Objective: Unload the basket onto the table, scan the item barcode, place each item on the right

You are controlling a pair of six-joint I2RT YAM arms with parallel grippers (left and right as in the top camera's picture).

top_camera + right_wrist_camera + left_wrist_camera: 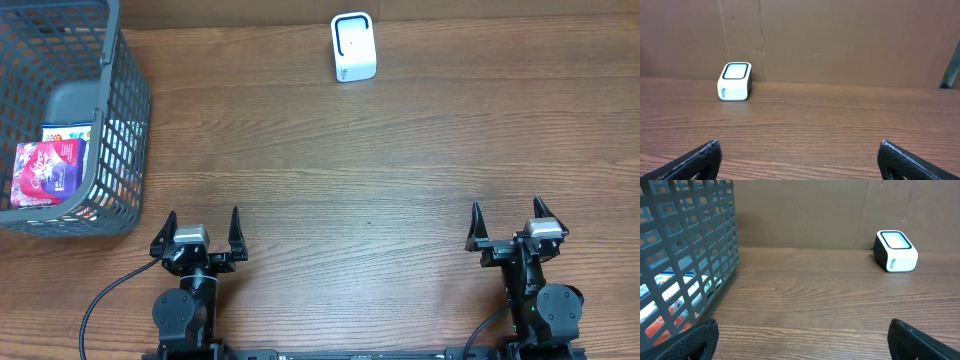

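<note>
A white barcode scanner point(353, 47) with a dark window stands at the far middle of the table; it also shows as the scanner point(895, 251) and the scanner point(735, 81). Packaged items point(47, 170), a red-and-purple pack on top, lie inside the grey basket point(125, 120) at the far left. Through the basket wall point(690, 255) the packs point(670, 297) show partly. My left gripper point(202, 228) rests open near the front edge, left of centre, with nothing between its fingers. My right gripper point(506, 218) is open and empty at the front right.
A brown cardboard wall point(840, 40) backs the table behind the scanner. The wooden tabletop point(340, 200) stretches between the two arms and the scanner. Black cables point(95, 305) run from the arm bases at the front edge.
</note>
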